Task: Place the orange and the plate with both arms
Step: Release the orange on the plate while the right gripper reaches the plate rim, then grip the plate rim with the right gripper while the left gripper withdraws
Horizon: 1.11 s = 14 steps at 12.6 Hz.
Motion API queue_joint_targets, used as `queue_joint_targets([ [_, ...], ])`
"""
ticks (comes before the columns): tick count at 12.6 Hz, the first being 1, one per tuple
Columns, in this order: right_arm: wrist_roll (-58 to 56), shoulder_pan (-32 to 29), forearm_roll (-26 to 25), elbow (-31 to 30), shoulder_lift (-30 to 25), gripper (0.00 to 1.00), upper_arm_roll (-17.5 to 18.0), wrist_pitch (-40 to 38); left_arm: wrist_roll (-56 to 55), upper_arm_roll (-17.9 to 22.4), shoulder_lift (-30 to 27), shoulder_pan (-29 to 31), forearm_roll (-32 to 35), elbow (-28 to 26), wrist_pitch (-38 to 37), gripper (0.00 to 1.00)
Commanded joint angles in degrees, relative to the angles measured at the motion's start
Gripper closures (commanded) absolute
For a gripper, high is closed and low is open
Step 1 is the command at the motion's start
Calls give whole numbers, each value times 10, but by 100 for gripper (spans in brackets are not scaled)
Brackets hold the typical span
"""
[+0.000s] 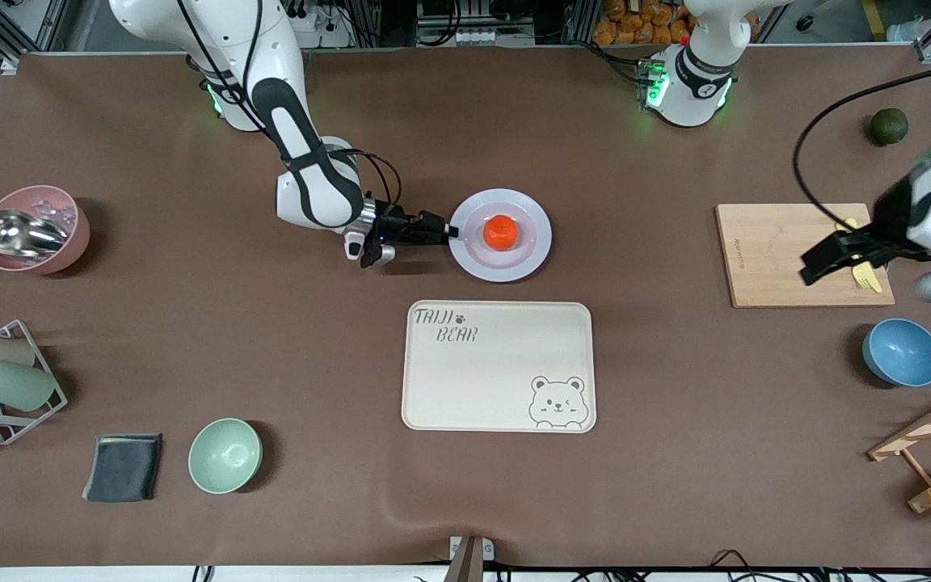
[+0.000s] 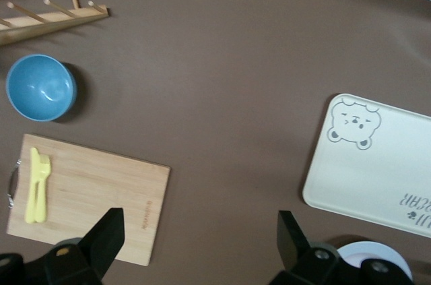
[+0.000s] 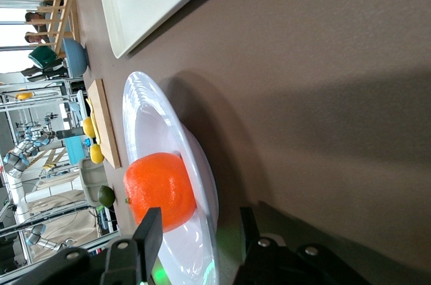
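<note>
Right gripper (image 1: 451, 232), jaws straddling the plate (image 1: 500, 267) rim at its 9 o'clock, orange (image 1: 502, 232) centred; left gripper (image 1: 833, 257), open, moves over the cutting board (image 1: 764, 255).

White arms (image 1: 304, 162), black jaws, black cables, green base lights

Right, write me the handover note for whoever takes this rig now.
Right gripper: low at the rim of the plate, jaws astride the rim, one above and one below; whether they are clamped cannot be told.
Left gripper: up over the cutting board, jaws open, empty, moving.
The orange already sits in the middle of the plate.
The plate rests on the table, farther from the front camera than the bear tray.
Left: placing the plate.
</note>
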Motion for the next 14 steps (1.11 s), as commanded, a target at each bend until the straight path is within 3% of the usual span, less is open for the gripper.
queue_joint_targets([
  [1, -15, 31, 39, 12, 4, 50, -5, 32, 47, 85, -26, -63, -12, -13, -28, 0],
  [3, -16, 43, 54, 21, 8, 54, -5, 42, 65, 128, -33, -94, -13, -18, -33, 0],
  [4, -17, 51, 65, 25, 15, 59, -5, 43, 70, 167, -40, -123, -13, -20, -38, 0],
  [6, -20, 55, 75, 28, 17, 68, -5, 52, 101, 188, -40, -131, -15, -20, -38, 0],
  [8, -20, 60, 78, 28, 16, 94, -5, 54, 107, 189, -40, -128, -22, -27, -38, 0],
  [9, -19, 59, 78, 28, 16, 100, -5, 54, 106, 187, -42, -126, -24, -28, -38, 0],
  [14, -6, 47, 79, 29, 6, 100, -4, 47, 96, 115, -78, -70, -55, -69, -38, 0],
])
